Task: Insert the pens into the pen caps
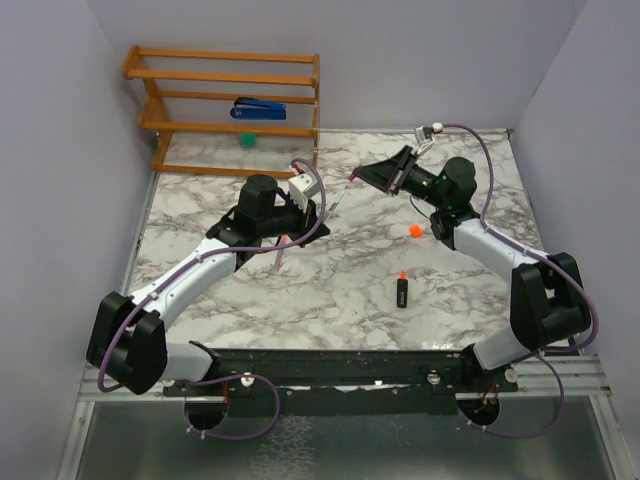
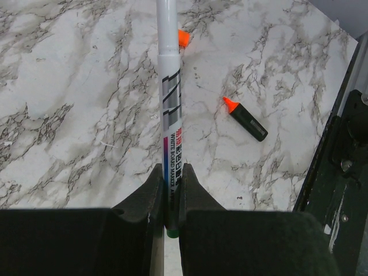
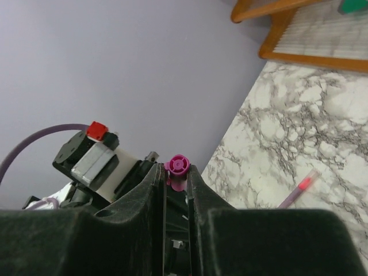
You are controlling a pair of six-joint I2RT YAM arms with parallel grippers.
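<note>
My left gripper [image 1: 320, 208] [image 2: 171, 170] is shut on the slim silver-grey pen [image 2: 170, 86], which points forward out of the jaws. In the top view the pen [image 1: 338, 202] reaches toward my right gripper [image 1: 362, 175] [image 3: 177, 170], which is shut on the magenta-purple cap [image 3: 177, 165] [image 1: 352, 178] at its fingertips, raised above the table. The pen tip and the cap are close together. The pink pen [image 1: 280, 252] [image 3: 299, 190] lies on the table under the left arm. The orange cap [image 1: 415, 232] [image 2: 183, 38] and the black marker [image 1: 401, 291] [image 2: 247, 119] with its orange tip lie on the marble. The pale pink cap is out of view.
A wooden shelf rack [image 1: 230, 95] stands at the back left, with a blue stapler [image 1: 260, 107] and a green ball [image 1: 248, 140] on it. Grey walls close in the marble table [image 1: 330, 290] on three sides. A black rail [image 1: 350, 365] runs along the near edge.
</note>
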